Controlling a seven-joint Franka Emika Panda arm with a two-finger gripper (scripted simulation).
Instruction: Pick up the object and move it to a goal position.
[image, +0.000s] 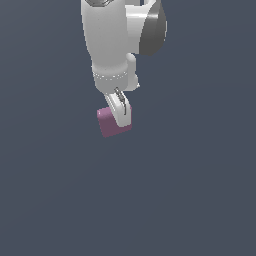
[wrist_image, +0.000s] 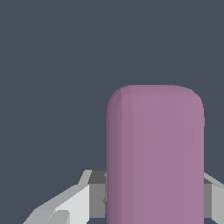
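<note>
Gripper fingers clamp the mauve-pink block; plain dark floor lies open from twelve round to twelve o'clock.

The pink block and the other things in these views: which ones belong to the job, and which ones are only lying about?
Belong to the job:
- pink block
- gripper, its fingers on both sides of the block

Only lying about:
- nothing; only a plain dark grey surface shows
</note>
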